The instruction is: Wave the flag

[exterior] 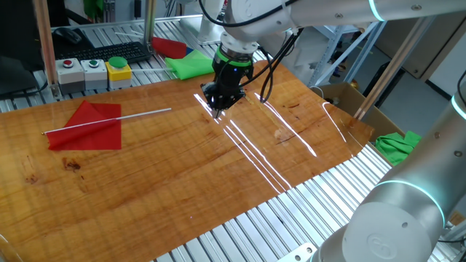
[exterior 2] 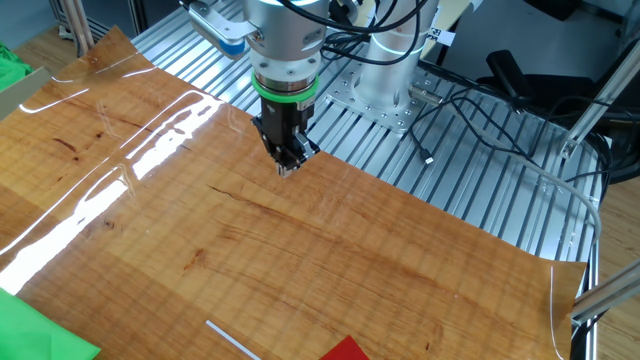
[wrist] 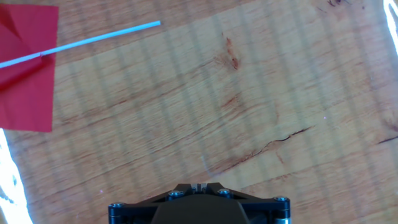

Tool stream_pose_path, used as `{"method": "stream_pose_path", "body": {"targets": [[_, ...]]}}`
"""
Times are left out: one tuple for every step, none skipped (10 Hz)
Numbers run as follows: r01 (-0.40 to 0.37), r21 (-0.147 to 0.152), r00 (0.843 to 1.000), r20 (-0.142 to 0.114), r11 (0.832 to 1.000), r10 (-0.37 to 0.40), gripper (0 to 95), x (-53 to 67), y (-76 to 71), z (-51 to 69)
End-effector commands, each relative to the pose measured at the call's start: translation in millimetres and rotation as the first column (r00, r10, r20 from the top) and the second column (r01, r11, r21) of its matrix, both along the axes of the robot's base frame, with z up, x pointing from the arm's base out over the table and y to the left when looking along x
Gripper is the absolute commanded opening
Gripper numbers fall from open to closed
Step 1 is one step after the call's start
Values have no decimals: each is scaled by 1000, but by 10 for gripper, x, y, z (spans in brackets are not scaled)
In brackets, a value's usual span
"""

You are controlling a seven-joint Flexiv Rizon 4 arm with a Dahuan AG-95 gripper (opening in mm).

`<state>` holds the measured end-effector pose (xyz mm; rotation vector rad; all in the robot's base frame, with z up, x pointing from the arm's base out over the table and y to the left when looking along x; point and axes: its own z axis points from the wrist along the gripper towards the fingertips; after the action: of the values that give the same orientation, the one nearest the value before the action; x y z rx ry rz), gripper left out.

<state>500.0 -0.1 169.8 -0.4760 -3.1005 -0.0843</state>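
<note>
One flag (exterior: 87,125), flat on counter (exterior: 182,182), untouched. My fingers (exterior: 218,109) clenched on nothing, well apart from it. Reach, grasp and waving all remain, I judge.

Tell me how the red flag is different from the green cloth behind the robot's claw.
The flag is red; the green cloth is green. The flag is fixed to a thin white stick; the green cloth has one too. The flag lies spread flat on the wooden table; the green cloth sits bunched up past the table's far edge, on the metal slats. Both are small pieces of cloth lying untouched.
</note>
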Motion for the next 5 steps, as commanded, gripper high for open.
{"method": "stream_pose_path", "body": {"targets": [[5,3,1000,-2,1000,-5,0,0,1,2],[-5,-2,1000,-4,1000,5,0,0,1,2],[-10,-11,1000,-6,1000,9,0,0,1,2],[-7,-11,1000,-6,1000,7,0,0,1,2],[-6,-11,1000,-6,1000,6,0,0,1,2]]}}
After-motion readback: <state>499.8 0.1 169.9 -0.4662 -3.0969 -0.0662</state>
